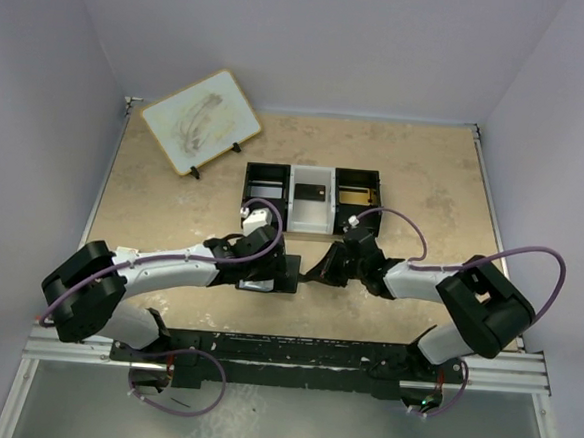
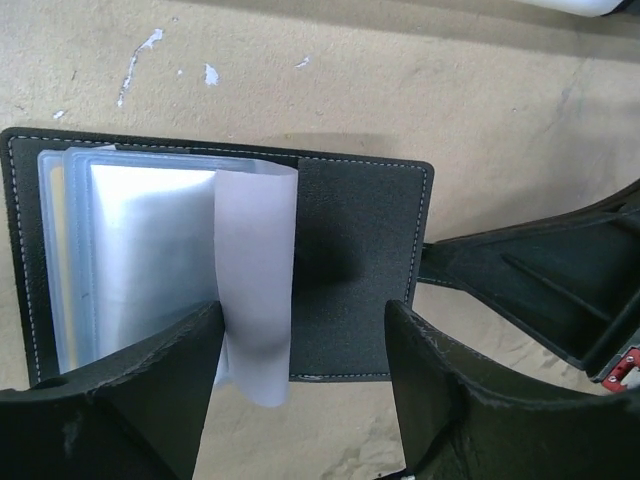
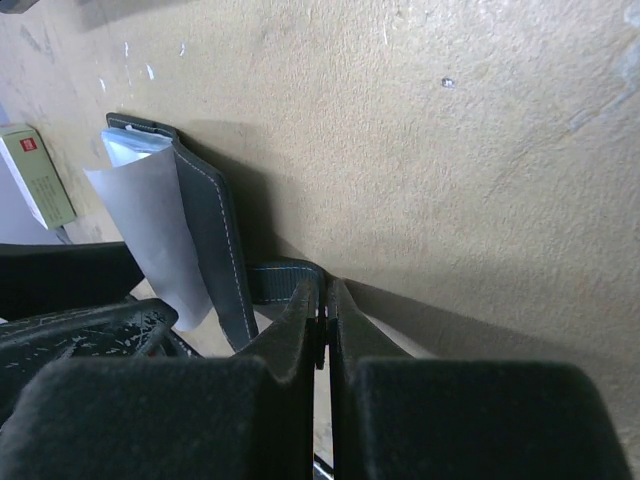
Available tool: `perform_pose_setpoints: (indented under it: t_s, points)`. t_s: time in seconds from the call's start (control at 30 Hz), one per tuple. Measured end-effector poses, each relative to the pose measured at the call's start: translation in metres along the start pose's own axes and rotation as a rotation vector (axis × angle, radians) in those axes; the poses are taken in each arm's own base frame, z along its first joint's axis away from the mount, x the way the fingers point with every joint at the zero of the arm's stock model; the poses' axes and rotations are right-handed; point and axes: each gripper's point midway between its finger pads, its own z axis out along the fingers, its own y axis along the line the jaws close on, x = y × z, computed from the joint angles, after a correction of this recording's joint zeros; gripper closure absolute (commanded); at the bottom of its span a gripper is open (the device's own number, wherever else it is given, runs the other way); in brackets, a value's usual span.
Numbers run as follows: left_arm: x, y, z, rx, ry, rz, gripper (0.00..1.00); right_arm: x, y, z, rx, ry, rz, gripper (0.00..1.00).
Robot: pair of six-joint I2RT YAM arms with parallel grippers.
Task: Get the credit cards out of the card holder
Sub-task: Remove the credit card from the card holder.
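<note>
The card holder (image 2: 360, 250) lies open on the table, black outside, with pale blue-grey sleeves (image 2: 140, 250) inside. One pale leaf (image 2: 255, 300) curls up from the stack and hangs past the near edge. I cannot tell whether it is a credit card or a sleeve. My left gripper (image 2: 300, 325) is open, its fingers (image 2: 160, 380) either side of that leaf and holding nothing. My right gripper (image 3: 325, 292) is shut on the card holder's (image 3: 205, 220) strap tab (image 3: 280, 280). From above, both grippers (image 1: 261, 262) (image 1: 326, 269) meet at the card holder (image 1: 286, 282).
A black-and-white three-compartment tray (image 1: 310, 225) stands behind the grippers, with a dark flat rectangle (image 1: 310, 192) in its middle compartment. A white board on a stand (image 1: 201, 120) is at the back left. A white-and-red little box (image 3: 38, 172) lies near the card holder.
</note>
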Motion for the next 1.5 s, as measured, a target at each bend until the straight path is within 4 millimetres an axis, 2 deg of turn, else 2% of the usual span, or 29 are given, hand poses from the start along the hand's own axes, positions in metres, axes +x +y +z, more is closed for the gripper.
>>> perform_pose_setpoints:
  t_s: [0.1,0.27,0.43,0.67,0.9,0.97,1.17,1.33,1.5]
  points:
    - [0.001,0.006,0.0,-0.025,0.003,0.015,0.33,-0.001,0.001,0.001,0.002,0.001,-0.001,1.0]
    - [-0.004,0.039,-0.009,-0.164,-0.035,0.044,0.25,-0.001,0.0,0.001,0.004,-0.001,0.001,1.0]
    - [-0.011,0.05,-0.018,-0.206,-0.072,0.04,0.24,-0.001,0.0,0.001,0.005,0.0,0.001,1.0]
    - [-0.01,0.047,-0.014,-0.197,-0.069,0.036,0.26,-0.001,0.0,0.001,0.006,0.0,0.002,1.0]
    - [0.0,0.044,-0.001,-0.193,-0.029,0.041,0.38,-0.001,0.0,0.001,0.006,0.001,0.002,1.0]
    - [0.0,0.04,0.0,-0.176,-0.028,0.036,0.41,-0.001,0.0,0.001,0.006,0.001,0.002,1.0]
    - [-0.001,0.026,-0.001,-0.115,-0.022,0.017,0.41,-0.001,0.0,0.001,0.006,0.001,0.002,1.0]
    - [-0.001,0.024,-0.003,-0.113,-0.016,0.023,0.41,-0.001,0.0,0.001,0.006,0.001,0.002,1.0]
    - [-0.006,0.018,-0.005,-0.102,-0.022,0.034,0.48,-0.001,0.0,0.001,0.007,0.001,0.002,1.0]
